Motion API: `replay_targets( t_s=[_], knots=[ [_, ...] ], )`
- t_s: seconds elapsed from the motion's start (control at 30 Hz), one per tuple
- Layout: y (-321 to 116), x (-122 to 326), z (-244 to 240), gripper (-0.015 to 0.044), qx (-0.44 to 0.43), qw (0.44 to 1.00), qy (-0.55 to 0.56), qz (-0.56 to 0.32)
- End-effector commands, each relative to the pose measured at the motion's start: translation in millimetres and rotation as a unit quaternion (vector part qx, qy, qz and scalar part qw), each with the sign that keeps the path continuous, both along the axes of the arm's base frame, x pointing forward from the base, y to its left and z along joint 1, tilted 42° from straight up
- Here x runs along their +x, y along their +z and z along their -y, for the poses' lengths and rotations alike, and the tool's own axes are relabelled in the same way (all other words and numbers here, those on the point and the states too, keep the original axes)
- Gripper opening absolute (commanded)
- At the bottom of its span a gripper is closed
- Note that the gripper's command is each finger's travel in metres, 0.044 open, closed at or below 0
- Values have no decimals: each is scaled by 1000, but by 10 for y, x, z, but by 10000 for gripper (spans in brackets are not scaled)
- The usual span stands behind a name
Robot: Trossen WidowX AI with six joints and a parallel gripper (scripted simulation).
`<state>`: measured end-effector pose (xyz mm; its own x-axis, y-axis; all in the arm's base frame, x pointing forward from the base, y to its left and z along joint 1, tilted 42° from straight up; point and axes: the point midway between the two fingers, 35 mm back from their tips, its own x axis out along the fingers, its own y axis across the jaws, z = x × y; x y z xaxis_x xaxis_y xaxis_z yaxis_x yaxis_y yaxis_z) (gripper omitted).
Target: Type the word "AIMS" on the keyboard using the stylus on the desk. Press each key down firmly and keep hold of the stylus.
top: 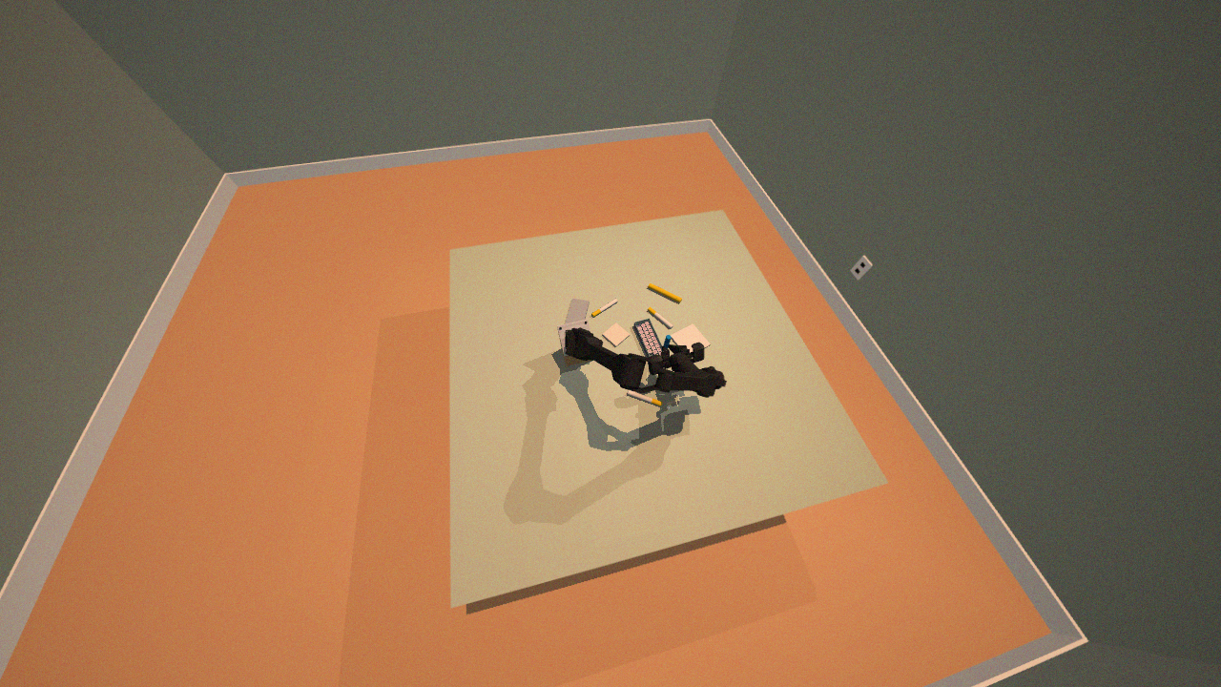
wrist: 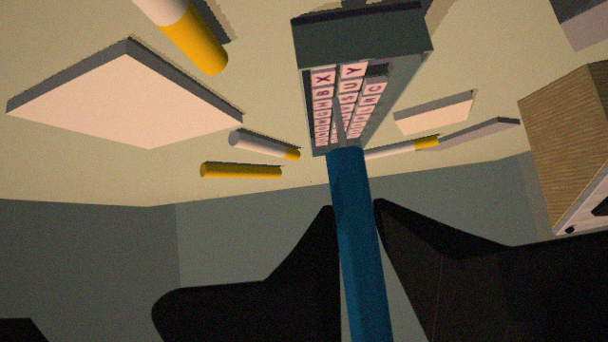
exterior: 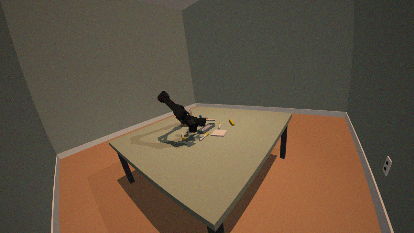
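The blue stylus (wrist: 356,237) (top: 667,340) (exterior: 200,116) is held between the two black fingers of my gripper (wrist: 352,211), which is shut on it. Its thin grey tip points away from the fingers, over the lettered keys in the wrist view. The small keyboard (wrist: 361,45) (top: 647,336) (exterior: 206,127) has a dark grey-green case and pink keys in three rows. X, B, Y, U, S and C can be read; the farther letters are too small or blurred. The tip overlaps the left and middle rows in the wrist view. I cannot tell whether it touches a key.
A large pale pad (wrist: 125,102) (top: 690,335) (exterior: 219,132) and a smaller one (wrist: 437,119) (top: 615,334) lie on either side of the keyboard. A yellow marker (wrist: 240,170) (top: 664,293) and several white-and-yellow ones lie around. A wooden box (wrist: 565,142) stands at the right in the wrist view.
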<state>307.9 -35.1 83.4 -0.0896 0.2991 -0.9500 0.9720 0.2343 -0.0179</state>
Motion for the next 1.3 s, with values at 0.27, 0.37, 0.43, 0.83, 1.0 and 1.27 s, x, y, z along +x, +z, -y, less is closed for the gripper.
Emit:
replay_targets(
  t_s=[0.27,0.37,0.43,0.83,1.0,1.27],
  knots=[
    [91,-5,-70,85,-1,1000,2,5],
    [91,-5,-70,65,-1,1000,2,5],
    [77,-8,-87,12,-1,1000,2,5],
    [-244,-139,-456,0,0,1000,1,5],
    [-388,-232,-619,0,1,1000,0,4],
    [-541,-355,-787,0,3,1000,0,4]
  ],
)
